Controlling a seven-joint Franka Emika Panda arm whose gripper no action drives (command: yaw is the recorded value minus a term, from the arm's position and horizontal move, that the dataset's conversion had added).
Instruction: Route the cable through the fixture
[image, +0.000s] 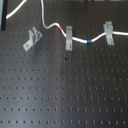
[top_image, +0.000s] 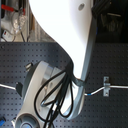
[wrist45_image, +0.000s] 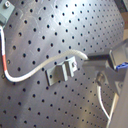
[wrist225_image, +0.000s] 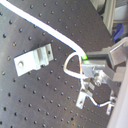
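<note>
The cable (image: 49, 25) is a thin white cord. In the first exterior view it runs from the top edge down past its red band (image: 62, 30), through the narrow upright clip (image: 69, 38), past its blue band (image: 89, 41) and through the flared clip (image: 108, 33). The fixture (image: 32, 39) stands apart at the first exterior view's left with nothing in its slot. In the first wrist view the cable (wrist45_image: 35, 71) arcs over the fixture (wrist45_image: 61, 73) to my gripper (wrist45_image: 100, 60). In the second wrist view my gripper (wrist225_image: 93, 69) is shut on the cable (wrist225_image: 55, 33), beside the fixture (wrist225_image: 32, 59).
The black perforated board (image: 65, 90) fills the first exterior view. In the second exterior view the white arm (top_image: 75, 40) and its black hoses (top_image: 57, 97) hide most of the board; the flared clip (top_image: 106, 85) and two stretches of cable (top_image: 119, 88) show.
</note>
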